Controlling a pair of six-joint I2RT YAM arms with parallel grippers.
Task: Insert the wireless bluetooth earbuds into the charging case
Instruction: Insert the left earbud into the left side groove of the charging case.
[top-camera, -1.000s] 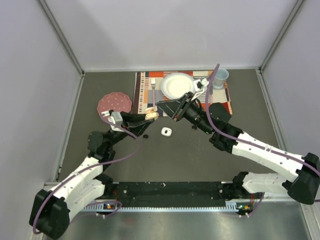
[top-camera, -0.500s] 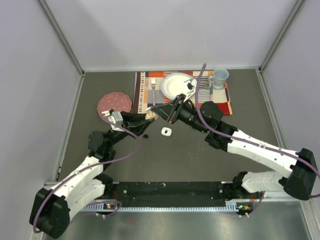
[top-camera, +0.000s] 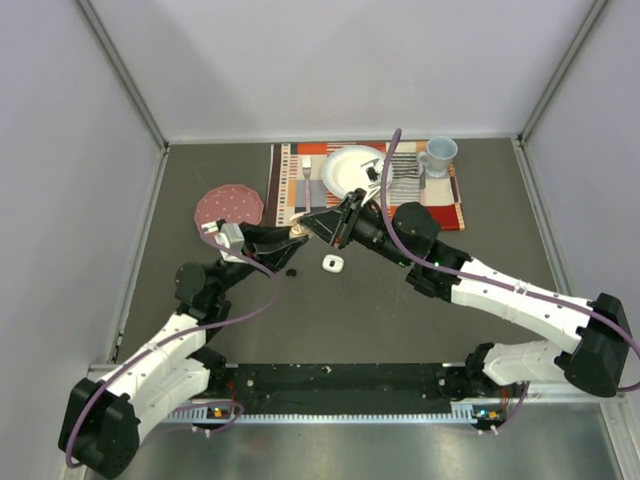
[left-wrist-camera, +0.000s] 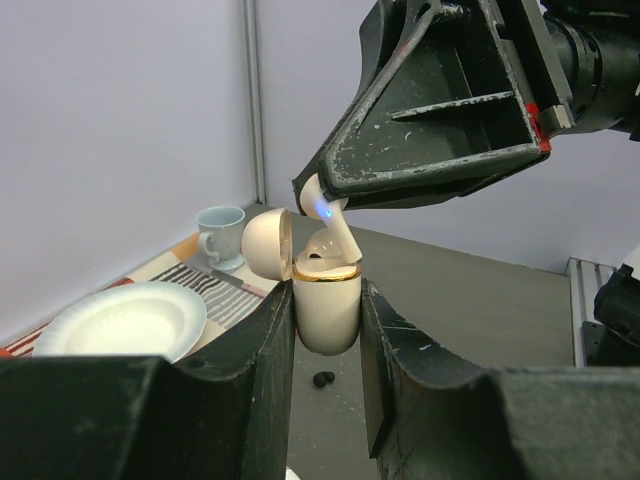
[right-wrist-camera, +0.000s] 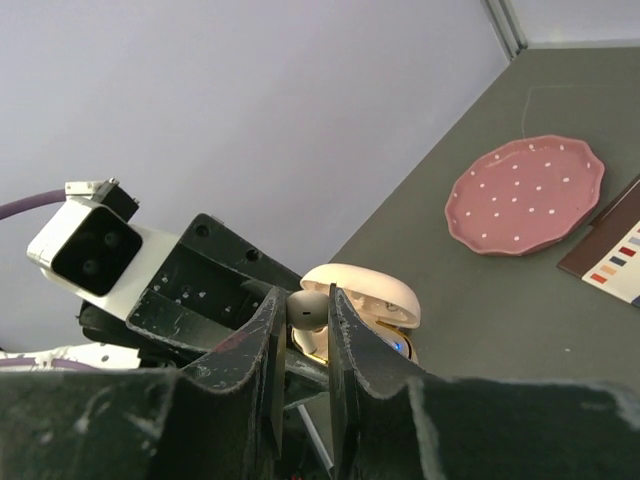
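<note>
My left gripper (left-wrist-camera: 327, 300) is shut on a pale pink charging case (left-wrist-camera: 327, 312) and holds it upright above the table, with the lid (left-wrist-camera: 266, 243) swung open. My right gripper (right-wrist-camera: 305, 310) is shut on a pale pink earbud (right-wrist-camera: 309, 309). It holds the bud at the case mouth, and the stem (left-wrist-camera: 340, 235) reaches into the case. In the top view the two grippers meet tip to tip, the left (top-camera: 293, 236) and the right (top-camera: 313, 222). A black earbud (left-wrist-camera: 325, 379) lies on the table below the case, and also shows in the top view (top-camera: 291, 270). Another black earbud lies on the table further right.
A small white object (top-camera: 332, 263) lies on the table just right of the grippers. A pink dotted plate (top-camera: 228, 207) is at the left. A striped placemat (top-camera: 288, 190) at the back holds a white plate (top-camera: 352, 170), a fork (top-camera: 307, 182) and a pale blue mug (top-camera: 440, 153).
My right gripper has moved left and down with the pink earbud, from a short way off to the open mouth of the case. My left gripper has held still.
</note>
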